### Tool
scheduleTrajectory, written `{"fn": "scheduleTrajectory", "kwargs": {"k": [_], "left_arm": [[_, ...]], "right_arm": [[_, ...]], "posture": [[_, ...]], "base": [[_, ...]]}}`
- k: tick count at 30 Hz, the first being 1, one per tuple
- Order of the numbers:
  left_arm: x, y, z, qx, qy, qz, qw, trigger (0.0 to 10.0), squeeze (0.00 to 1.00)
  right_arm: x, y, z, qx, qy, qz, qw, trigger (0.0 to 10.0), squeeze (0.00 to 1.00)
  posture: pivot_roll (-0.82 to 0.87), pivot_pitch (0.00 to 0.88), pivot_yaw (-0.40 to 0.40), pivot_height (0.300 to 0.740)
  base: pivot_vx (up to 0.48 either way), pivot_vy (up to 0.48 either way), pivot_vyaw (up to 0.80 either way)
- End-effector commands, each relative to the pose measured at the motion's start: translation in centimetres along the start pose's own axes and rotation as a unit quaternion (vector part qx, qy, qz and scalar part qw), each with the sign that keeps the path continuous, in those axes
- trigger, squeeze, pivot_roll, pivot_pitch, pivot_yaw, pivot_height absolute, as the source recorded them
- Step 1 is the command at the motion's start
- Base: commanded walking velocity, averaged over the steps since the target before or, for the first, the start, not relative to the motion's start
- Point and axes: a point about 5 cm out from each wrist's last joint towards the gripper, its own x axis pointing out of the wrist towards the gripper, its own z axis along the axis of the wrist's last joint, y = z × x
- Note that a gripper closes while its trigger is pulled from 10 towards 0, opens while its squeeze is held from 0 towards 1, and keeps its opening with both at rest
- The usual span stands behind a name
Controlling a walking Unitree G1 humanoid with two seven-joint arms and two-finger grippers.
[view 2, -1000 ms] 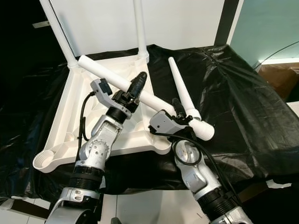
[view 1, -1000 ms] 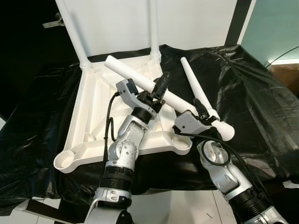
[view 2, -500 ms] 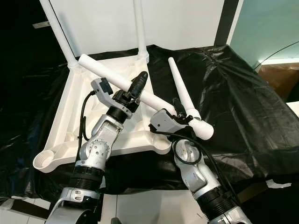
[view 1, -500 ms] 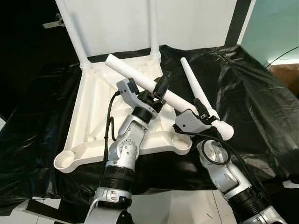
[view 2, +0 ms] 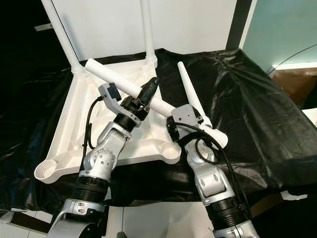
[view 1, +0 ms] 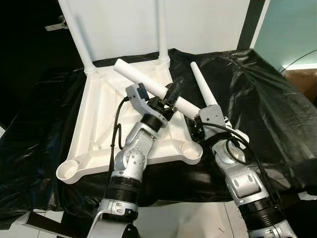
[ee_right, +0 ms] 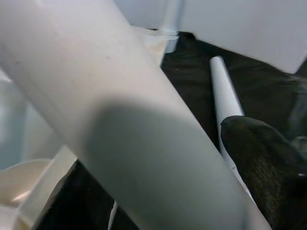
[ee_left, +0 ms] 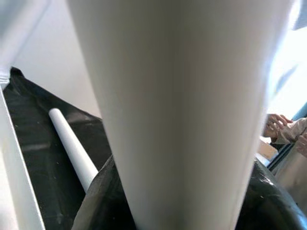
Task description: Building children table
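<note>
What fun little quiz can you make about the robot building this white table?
1. True or false: two legs already stand up from the upturned tabletop.
2. What is the left tool holding? A) a cup B) a white table leg C) the black sheet
3. Fill in: the spare leg lies on the black ____.

Key: 1 true. 2 B. 3 sheet.
</note>
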Motion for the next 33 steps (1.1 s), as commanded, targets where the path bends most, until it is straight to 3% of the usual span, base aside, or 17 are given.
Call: {"fn": "scheduleTrajectory", "kwargs": {"k": [1,4,6,13,22,23,24,28,30,33], "left_arm": [[0.0,-1.3,-1.0,-0.005,0.025,-0.091,0.995,0.0,0.00],[0.0,-1.5,-1.3,-0.007,0.030,-0.101,0.994,0.0,0.00],[0.0,-1.6,-1.3,-0.008,0.031,-0.103,0.994,0.0,0.00],[0.0,-1.9,-1.2,-0.010,0.045,-0.142,0.989,0.0,0.00],[-0.4,-2.0,-0.8,-0.009,0.049,-0.158,0.986,0.0,0.00],[-0.5,-2.0,-0.8,-0.008,0.050,-0.160,0.986,0.0,0.00],[-0.5,-2.0,-0.8,-0.008,0.050,-0.160,0.986,0.0,0.00],[-0.6,-2.1,-0.6,-0.006,0.054,-0.168,0.984,0.0,0.00],[-0.6,-2.1,-0.6,-0.006,0.054,-0.168,0.984,0.0,0.00],[-0.6,-2.3,-0.5,-0.004,0.054,-0.173,0.983,0.0,0.00]], "right_arm": [[-0.5,2.5,0.3,0.035,0.015,0.109,0.993,10.0,0.00],[-1.4,1.4,1.5,0.048,0.000,0.156,0.987,10.0,0.00],[-1.4,1.2,1.6,0.050,-0.002,0.157,0.986,10.0,0.00],[-1.8,-1.9,0.8,0.098,0.020,0.156,0.983,10.0,0.00],[-2.4,-1.5,0.0,0.121,0.045,0.202,0.971,10.0,0.00],[-2.7,-1.0,-0.4,0.122,0.052,0.230,0.964,0.2,0.00],[-2.7,-1.0,-0.4,0.122,0.052,0.230,0.964,0.2,0.00],[-4.0,0.7,-1.0,0.115,0.067,0.315,0.940,0.0,0.00],[-4.0,0.7,-1.0,0.115,0.067,0.315,0.940,0.0,0.00],[-4.6,1.3,-1.4,0.114,0.076,0.343,0.929,0.0,0.00]], "posture": [[-0.15,0.009,0.080,0.740],[-0.16,0.006,0.078,0.740],[-0.16,0.006,0.078,0.740],[-0.16,0.005,0.075,0.740],[-0.14,0.006,0.072,0.740],[-0.14,0.006,0.073,0.740],[-0.14,0.006,0.073,0.740],[-0.13,0.004,0.076,0.740],[-0.13,0.004,0.076,0.740],[-0.13,0.007,0.081,0.740]], "base": [[0.000,0.000,0.00],[0.000,0.000,0.00],[0.000,0.000,0.00],[0.000,0.000,0.00],[0.000,0.000,0.00],[0.000,0.000,0.00],[0.000,0.000,0.00],[0.000,0.000,0.00],[0.000,0.000,0.00],[0.000,0.000,0.00]]}}
